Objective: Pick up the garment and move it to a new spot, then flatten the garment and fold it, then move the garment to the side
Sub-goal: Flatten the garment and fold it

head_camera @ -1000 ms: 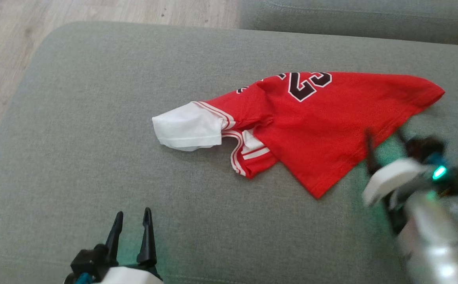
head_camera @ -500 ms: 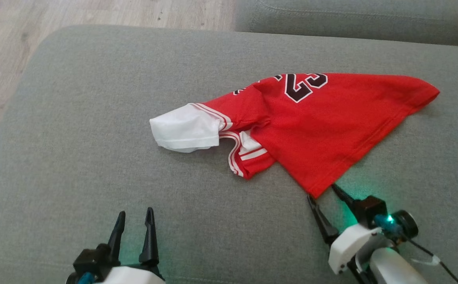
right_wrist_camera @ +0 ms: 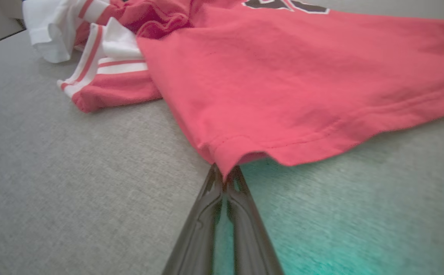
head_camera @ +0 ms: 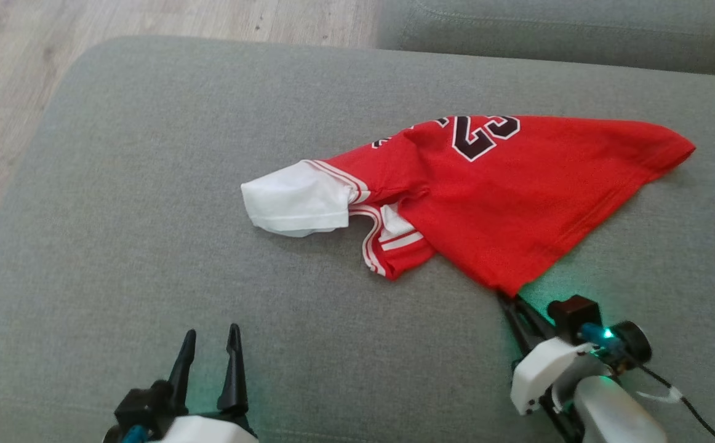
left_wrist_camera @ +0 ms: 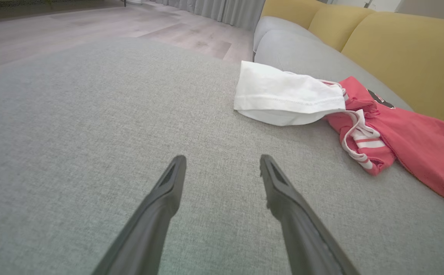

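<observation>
right fingers point(right_wrist_camera: 205, 217) pinching the shirt point(right_wrist_camera: 283, 84) corner — lift slowly, thin grip; left fingers point(left_wrist_camera: 157, 206) spread, idle.

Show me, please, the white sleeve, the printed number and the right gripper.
white sleeve point(head_camera: 296, 198): head view, middle of its fabric.
printed number point(head_camera: 485, 133): head view, on the dark digits.
right gripper point(right_wrist_camera: 225, 178): right wrist view, between fingertips shut on the garment point(right_wrist_camera: 302, 76) corner.

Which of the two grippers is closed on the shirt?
The right gripper: it pinches the near red hem corner of the shirt. The left gripper stands open, apart from it.
</observation>
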